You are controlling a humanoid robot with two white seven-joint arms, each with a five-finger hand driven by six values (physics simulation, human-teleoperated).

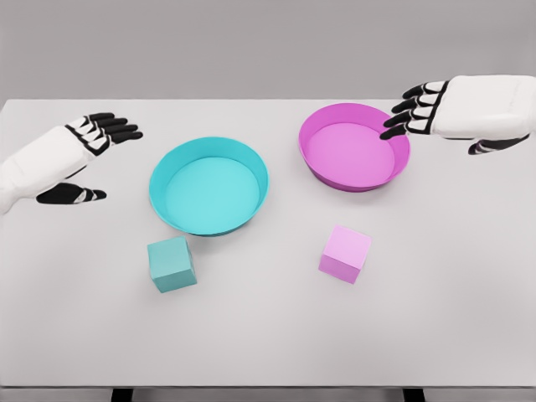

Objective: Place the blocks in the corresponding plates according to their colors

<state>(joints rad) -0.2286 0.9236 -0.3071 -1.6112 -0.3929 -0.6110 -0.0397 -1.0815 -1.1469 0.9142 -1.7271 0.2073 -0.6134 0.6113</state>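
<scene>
A flat white rectangular desk (pixel 268 335) fills most of the view, its far edge running straight across the top. Behind it stands a plain grey wall (pixel 251 42). Two dark desk legs (pixel 122 394) show below its near edge.

Simulated robot test bench, plain white rectangular tabletop (pixel 268 335) filling the view, flat featureless grey backdrop toward 12 o'clock, dark table legs (pixel 122 394) peeking out at 6 o'clock, smooth uniform rendered surfaces, no household or workshop furnishings.

White table (pixel 435 318) — teal plate (pixel 209 186), magenta plate (pixel 354 147), teal block (pixel 172 264), pink block (pixel 345 254).
</scene>
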